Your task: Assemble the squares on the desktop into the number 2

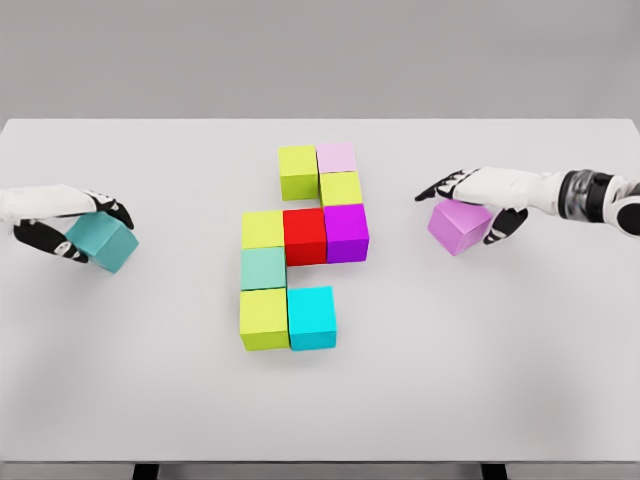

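We saw smooth matte cubes (300, 248) clustered mid-desk (500, 380). The left hand (70, 215) clasped a teal cube (103, 240) near the left edge (tilted); the right hand (478, 195) gripped a violet cube (458, 226).

Single head view, looking steeply down from above onto the white table (500, 380), moderately near, far edge visible

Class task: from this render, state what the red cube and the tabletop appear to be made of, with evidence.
Red cube: probably painted wood or hard plastic; flat uniform colour, crisp edges, faint sheen. Tabletop: likely matte laminate or painted board; plain pale grey, soft shadows, no grain. Being a render, neither is certain.
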Tool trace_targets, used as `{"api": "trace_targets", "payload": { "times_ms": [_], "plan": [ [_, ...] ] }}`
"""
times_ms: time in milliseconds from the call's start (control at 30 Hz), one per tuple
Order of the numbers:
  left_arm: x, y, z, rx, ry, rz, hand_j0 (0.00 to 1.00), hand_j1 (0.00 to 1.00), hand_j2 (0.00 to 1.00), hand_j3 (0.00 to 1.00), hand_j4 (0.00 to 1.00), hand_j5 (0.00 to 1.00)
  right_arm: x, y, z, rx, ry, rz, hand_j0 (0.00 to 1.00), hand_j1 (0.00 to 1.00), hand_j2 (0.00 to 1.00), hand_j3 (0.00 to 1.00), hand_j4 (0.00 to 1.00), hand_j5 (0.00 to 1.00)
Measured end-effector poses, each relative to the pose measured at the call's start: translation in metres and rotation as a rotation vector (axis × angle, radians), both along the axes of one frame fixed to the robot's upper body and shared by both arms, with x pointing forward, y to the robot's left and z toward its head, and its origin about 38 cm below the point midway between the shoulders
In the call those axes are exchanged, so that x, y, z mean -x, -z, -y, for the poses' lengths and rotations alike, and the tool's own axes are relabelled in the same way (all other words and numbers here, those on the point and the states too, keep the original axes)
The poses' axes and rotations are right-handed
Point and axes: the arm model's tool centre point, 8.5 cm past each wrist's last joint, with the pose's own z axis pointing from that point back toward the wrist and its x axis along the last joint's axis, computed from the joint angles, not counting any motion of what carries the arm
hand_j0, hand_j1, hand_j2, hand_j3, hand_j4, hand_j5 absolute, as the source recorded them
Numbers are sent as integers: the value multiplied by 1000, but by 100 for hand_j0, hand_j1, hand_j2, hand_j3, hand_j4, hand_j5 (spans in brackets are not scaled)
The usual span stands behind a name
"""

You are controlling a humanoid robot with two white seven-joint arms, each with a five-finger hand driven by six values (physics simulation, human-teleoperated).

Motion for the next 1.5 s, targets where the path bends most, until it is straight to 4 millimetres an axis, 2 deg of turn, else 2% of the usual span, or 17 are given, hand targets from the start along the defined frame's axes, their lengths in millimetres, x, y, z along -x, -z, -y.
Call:
{"api": "trace_targets", "payload": {
  "times_ms": [100,267,467,633,767,800,933,1200,1300,1500],
  "plan": [
    [-11,-1,21,26,22,11,48,48,48,48,48,48,-2,0,-4,7,-10,1,100,100,100,100,100,100],
    [-34,-4,48,31,-46,7,48,48,48,48,48,48,-3,3,-6,16,-12,-6,100,100,100,100,100,100],
    [-51,-2,69,25,-126,-12,47,47,47,47,47,47,-4,8,-1,29,1,-18,100,100,100,100,100,100],
    [-66,-14,83,25,-181,-4,47,47,47,47,47,47,-6,5,-2,29,3,-13,100,100,100,100,100,100],
    [-74,-16,97,28,-220,-14,47,47,47,47,47,47,-6,6,-4,26,-11,-12,100,100,100,100,100,100],
    [-79,-24,101,31,-225,0,47,47,47,47,47,47,-6,6,-4,26,-13,-12,99,99,99,99,99,99],
    [-87,-26,116,42,-267,-11,47,47,47,47,47,47,-6,5,-5,22,-18,-9,82,82,82,82,82,82],
    [-112,-32,147,123,-318,4,47,47,47,47,47,47,-5,4,-6,17,-29,-8,81,81,81,81,81,81],
    [-120,-30,161,148,-324,-3,47,47,47,47,47,47,-5,4,-6,16,-33,-6,72,72,72,72,72,72],
    [-125,-24,184,178,-341,-9,47,47,47,47,47,47,-5,2,-8,13,-42,0,68,68,68,68,68,68]
  ]
}}
